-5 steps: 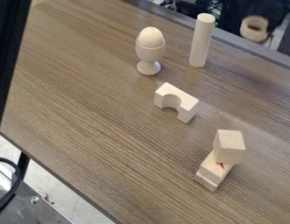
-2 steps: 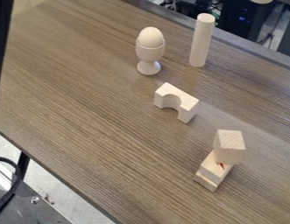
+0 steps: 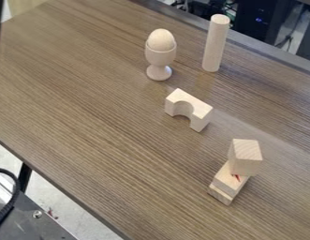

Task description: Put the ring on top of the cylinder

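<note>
You're looking at a wood-grain desk, running diagonally. The wooden cylinder is standing upright near its far edge, toward the upper right. You can't tell whether the claw is spread, pressed together or pinching something. Left of the cylinder, close to the arch block, a wooden egg is sitting in a footed egg cup. Below those two, an arch block is standing with its curved notch facing lower left. Toward the lower right, a chunky wooden block is overlapping the upper end of two flat blocks; a small red mark is showing beside it. At lower left, a black cable is curving over a dark panel with a screw. Past the far edge, dark equipment is showing a blue light.
</note>
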`<action>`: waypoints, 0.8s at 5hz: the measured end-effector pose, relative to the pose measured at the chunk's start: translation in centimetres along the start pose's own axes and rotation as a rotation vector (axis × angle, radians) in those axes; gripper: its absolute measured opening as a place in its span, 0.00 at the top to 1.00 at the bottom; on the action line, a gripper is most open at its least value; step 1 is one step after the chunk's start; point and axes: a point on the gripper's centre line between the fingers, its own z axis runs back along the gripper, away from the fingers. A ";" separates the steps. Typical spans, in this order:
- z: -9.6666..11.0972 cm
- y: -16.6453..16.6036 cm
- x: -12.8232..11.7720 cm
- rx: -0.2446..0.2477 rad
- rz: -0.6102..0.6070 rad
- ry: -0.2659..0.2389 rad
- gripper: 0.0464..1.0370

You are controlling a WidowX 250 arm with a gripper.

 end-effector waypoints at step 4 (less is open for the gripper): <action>-2.5 2.5 -1.9 -0.017 0.083 0.066 0.32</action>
